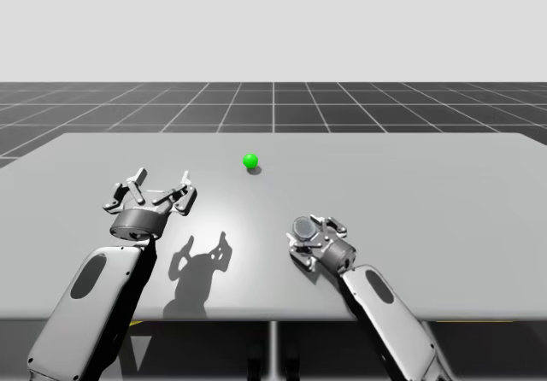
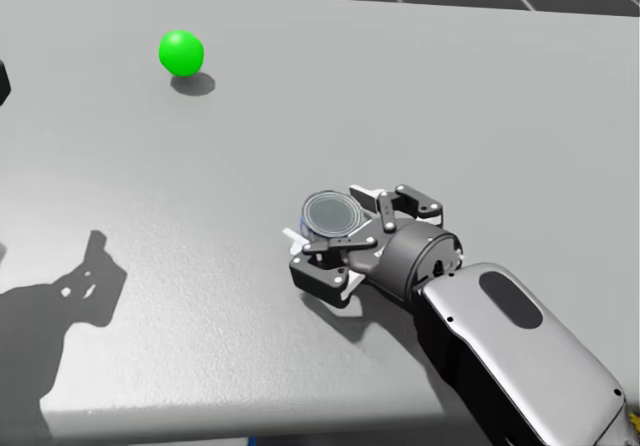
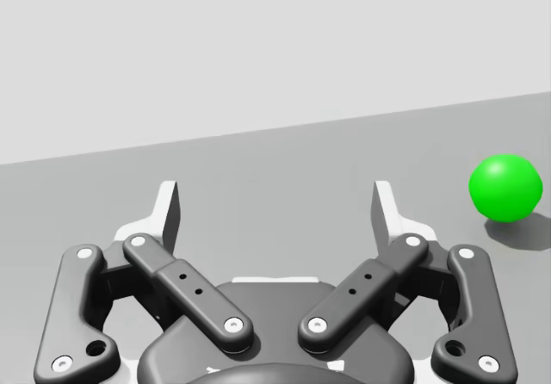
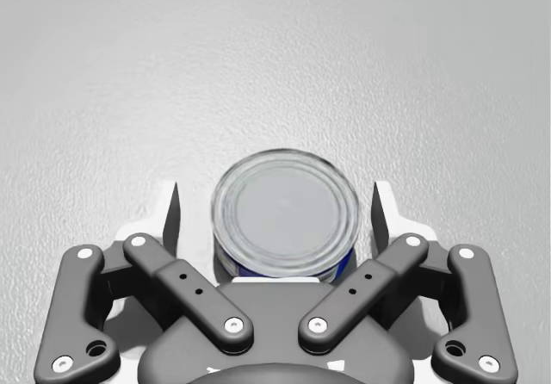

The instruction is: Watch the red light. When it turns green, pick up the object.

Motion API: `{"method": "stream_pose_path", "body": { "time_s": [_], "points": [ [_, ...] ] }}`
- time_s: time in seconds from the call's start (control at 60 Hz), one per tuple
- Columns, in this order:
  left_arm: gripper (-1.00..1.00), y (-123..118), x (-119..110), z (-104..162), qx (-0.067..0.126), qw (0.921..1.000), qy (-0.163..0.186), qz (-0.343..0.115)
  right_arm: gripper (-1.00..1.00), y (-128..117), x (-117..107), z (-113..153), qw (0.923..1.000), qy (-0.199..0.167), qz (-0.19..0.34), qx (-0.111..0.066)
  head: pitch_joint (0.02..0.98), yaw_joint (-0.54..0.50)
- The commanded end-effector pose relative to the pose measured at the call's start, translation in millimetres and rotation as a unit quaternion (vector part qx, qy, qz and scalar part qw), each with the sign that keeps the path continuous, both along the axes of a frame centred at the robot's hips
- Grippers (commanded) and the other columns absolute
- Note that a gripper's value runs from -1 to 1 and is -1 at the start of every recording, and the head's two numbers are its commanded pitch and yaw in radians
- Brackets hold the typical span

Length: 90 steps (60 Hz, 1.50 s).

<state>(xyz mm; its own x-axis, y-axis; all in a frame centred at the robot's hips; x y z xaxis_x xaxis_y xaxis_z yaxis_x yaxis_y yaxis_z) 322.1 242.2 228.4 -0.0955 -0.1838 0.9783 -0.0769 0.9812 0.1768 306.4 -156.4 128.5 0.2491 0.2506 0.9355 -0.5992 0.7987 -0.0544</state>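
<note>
Since the small round light [image 1: 249,161] glows green, the lift is due. The short silver metal can with a blue side [image 2: 334,213] stands upright on the grey table [image 1: 427,193], between the right gripper's [image 4: 275,207] spread fingers, neither touching it. It looks rigid, smooth and probably slippery, so squeeze squarely across its side wall. The left gripper [image 3: 275,201] hangs spread wide, holding nothing.

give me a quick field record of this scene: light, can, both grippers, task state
light: green ball on the table, far side from my arms
can: round, silver top, blue side, upright
right gripper: open, reaching down around the can, a gap between the can and each finger
left gripper: open, nothing between its fingers, light ahead and off to one side
task state: light is green; can not yet gripped
</note>
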Motion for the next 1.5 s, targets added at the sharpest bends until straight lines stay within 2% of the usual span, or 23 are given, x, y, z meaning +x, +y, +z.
{"method": "stream_pose_path", "body": {
  "time_s": [0.017, 0.05, 0.067, 0.083, 0.117, 0.133, 0.267, 0.467, 0.483, 0.633, 0.867, 1.033, 1.217, 1.383, 1.483, 1.5],
  "points": [
    [-1.0, 0.0, -0.1, -0.2, 0.0, 1.0, 0.0, 0.0, -0.85, -0.9, 0.7, -4.7, 0.9998, 0.001, 0.003, -0.021, 0.836, -0.13],
    [-1.0, 0.0, -0.1, -0.1, 0.0, 1.0, 0.0, 0.0, -0.61, -1.1, -0.5, -4.9, 0.9997, -0.004, 0.003, -0.026, 0.835, -0.13],
    [-1.0, 0.1, -0.2, -0.2, 0.0, 1.0, 0.0, 0.0, -0.02, -1.3, -1.3, -5.1, 0.9997, -0.006, -0.001, -0.024, 0.834, -0.13],
    [-1.0, 0.1, -0.2, -0.2, 0.0, 1.0, 0.0, 0.0, 0.42, -1.2, -1.6, -5.2, 0.9997, -0.008, -0.003, -0.024, 0.834, -0.13],
    [-1.0, 0.2, -0.2, -0.3, 0.0, 1.0, 0.0, 0.001, 0.87, -1.5, -1.7, -5.0, 0.9998, -0.006, 0.001, -0.021, 0.832, -0.13],
    [-1.0, 0.3, -0.2, -0.2, 0.0, 1.0, 0.0, 0.001, 0.93, -1.7, -1.8, -5.0, 0.9998, -0.006, 0.001, -0.021, 0.831, -0.13],
    [-1.0, 0.2, -0.3, -0.2, 0.0, 1.0, 0.0, 0.001, 0.96, -2.8, -2.2, -6.3, 0.9998, -0.004, 0.002, -0.019, 0.796, -0.13],
    [-1.0, 0.4, 0.8, -0.3, 0.001, 1.0, 0.0, 0.001, 0.97, -3.7, -2.5, -7.7, 0.9999, -0.005, 0.003, -0.016, 0.621, -0.14],
    [-1.0, 0.6, 1.3, -0.3, 0.001, 1.0, 0.0, 0.002, 0.96, -4.1, -2.3, -8.0, 0.9999, -0.004, 0.003, -0.016, 0.578, -0.14],
    [-1.0, 0.9, 1.8, -0.6, 0.001, 1.0, 0.001, 0.002, 0.94, -4.5, -2.2, -9.4, 0.9999, -0.004, -0.003, -0.015, 0.476, -0.15],
    [-1.0, 2.7, 4.0, -1.4, 0.001, 1.0, 0.001, 0.002, 0.97, -5.2, -2.2, -4.4, 0.9997, -0.019, -0.007, -0.013, 0.424, -0.15],
    [-1.0, 3.6, 4.7, -1.9, 0.0, 1.0, 0.001, 0.003, 0.96, -11.3, 1.7, 17.0, 0.9985, -0.049, -0.02, -0.009, 0.422, -0.16],
    [-1.0, 4.3, 5.3, -1.8, 0.0, 1.0, 0.001, 0.003, 0.97, -15.2, 8.3, 55.8, 0.9955, -0.09, -0.029, -0.002, 0.418, -0.17],
    [-1.0, 4.4, 5.5, -1.5, 0.0, 1.0, 0.0, 0.003, 0.98, -17.6, 15.3, 90.1, 0.9901, -0.131, -0.045, 0.022, 0.409, -0.17],
    [-1.0, 4.2, 5.6, -1.5, 0.0, 1.0, 0.0, 0.003, 1.0, -19.4, 20.5, 115.4, 0.9846, -0.16, -0.058, 0.04, 0.406, -0.17],
    [-1.0, 4.2, 5.6, -1.5, 0.0, 1.0, 0.0, 0.003, 1.0, -20.1, 22.0, 126.2, 0.9825, -0.169, -0.062, 0.045, 0.405, -0.17]
  ]
}}
